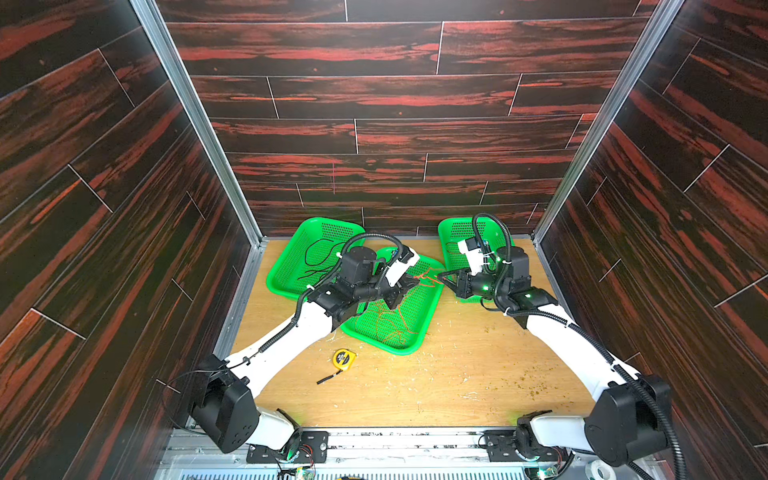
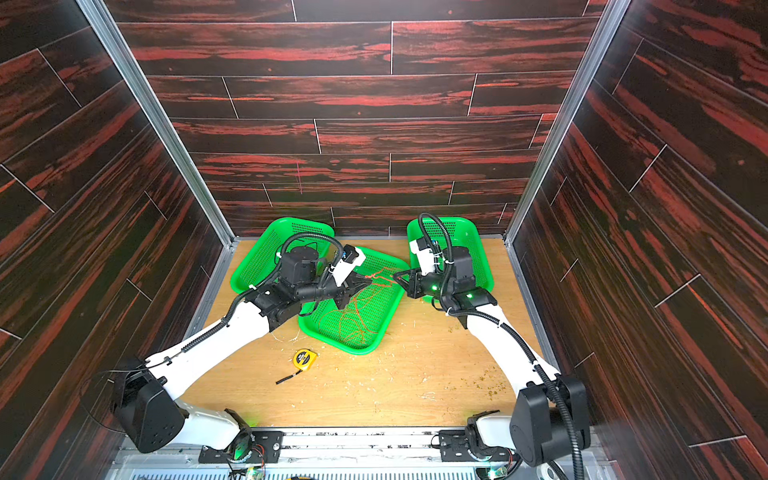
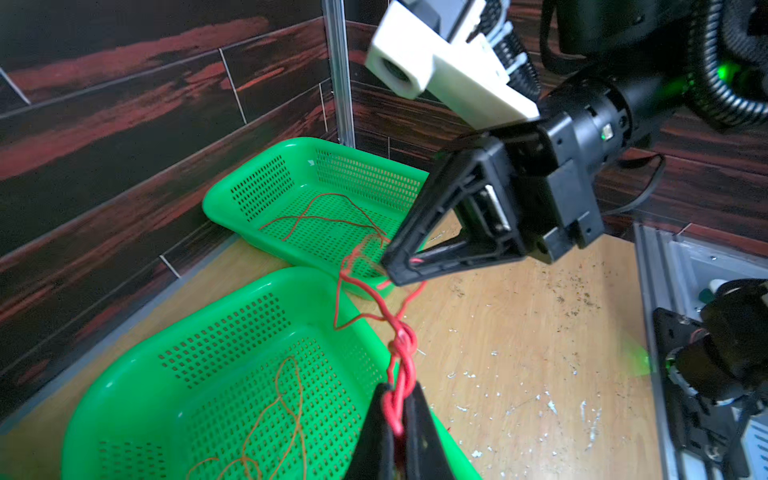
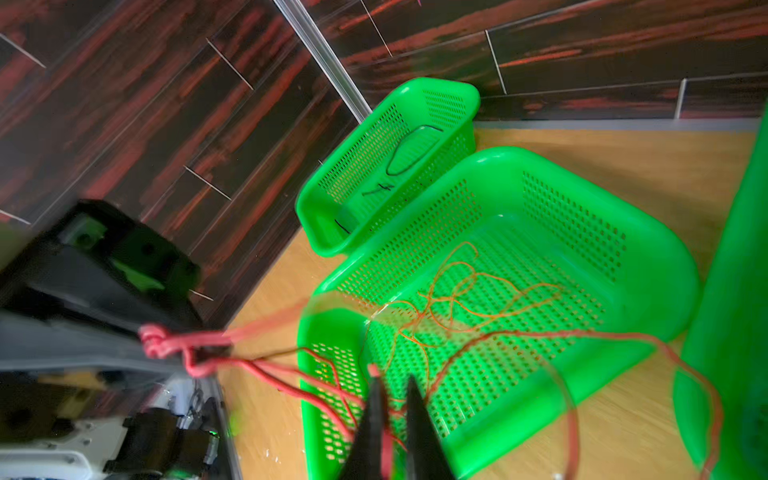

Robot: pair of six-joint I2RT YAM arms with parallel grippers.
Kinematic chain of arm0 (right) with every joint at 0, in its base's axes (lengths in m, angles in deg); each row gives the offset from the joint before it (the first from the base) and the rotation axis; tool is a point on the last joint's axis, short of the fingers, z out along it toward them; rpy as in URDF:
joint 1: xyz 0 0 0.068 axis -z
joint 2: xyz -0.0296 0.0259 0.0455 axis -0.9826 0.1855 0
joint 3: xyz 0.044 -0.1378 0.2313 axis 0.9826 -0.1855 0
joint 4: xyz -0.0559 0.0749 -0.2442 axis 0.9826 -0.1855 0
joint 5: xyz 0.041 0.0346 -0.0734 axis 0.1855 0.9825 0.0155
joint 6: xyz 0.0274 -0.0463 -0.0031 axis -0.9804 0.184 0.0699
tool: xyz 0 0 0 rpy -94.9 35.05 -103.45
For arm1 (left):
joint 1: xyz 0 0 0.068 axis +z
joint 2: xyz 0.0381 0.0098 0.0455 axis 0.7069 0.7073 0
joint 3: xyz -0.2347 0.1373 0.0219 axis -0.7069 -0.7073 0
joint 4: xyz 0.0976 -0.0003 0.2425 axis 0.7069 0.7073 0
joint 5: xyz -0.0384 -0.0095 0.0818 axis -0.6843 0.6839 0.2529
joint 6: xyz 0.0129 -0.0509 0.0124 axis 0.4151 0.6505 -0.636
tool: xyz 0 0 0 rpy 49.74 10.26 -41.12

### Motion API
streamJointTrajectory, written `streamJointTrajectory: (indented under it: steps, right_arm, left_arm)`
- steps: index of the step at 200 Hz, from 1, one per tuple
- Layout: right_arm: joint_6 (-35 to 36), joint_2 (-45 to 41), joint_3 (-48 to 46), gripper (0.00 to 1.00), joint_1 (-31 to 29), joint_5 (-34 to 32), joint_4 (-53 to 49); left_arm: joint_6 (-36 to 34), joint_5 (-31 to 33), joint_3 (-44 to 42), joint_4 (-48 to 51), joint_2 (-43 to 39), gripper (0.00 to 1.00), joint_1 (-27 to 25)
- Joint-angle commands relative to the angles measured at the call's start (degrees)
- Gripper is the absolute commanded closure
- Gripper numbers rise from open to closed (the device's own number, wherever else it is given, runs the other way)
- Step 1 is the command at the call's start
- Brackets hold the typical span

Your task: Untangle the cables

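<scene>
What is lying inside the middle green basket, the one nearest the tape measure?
The orange cable lies in loose loops on the floor of the middle basket; the red cable crosses above it. In a top view the left arm hides its far corner.

— How do your arms lie?

— My white-and-black left arm (image 1: 291,340) reaches from the lower left of both top views up to mid-frame. My white-and-black right arm (image 1: 561,349) comes in from the lower right. Both wrists turn inward.

— And the jaws?

— My black left gripper (image 3: 398,409) is pressed tight. My black right gripper (image 4: 392,384) faces it tip to tip, near, jaws a narrow slit apart.
</scene>
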Motion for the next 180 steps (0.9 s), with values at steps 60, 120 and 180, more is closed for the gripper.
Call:
streamJointTrajectory:
  steps: [60, 120, 180]
  right_arm:
    - [9.34, -13.36, -4.58, 0.50, 5.96, -8.36, -9.18]
    - [17.29, -13.37, -1.10, 0.47, 6.65, 9.45, -10.13]
    - [21.36, -6.15, 3.65, 0.46, 6.67, 0.69, -16.77]
  left_arm:
    - [-13.48, -3.14, 2.92, 5.53, -5.94, 1.00, 0.53]
    - [-16.96, -0.52, 2.08, 8.55, -7.87, 1.00, 0.53]
    - [-18.74, -7.04, 2.33, 8.71, -7.54, 1.00, 0.46]
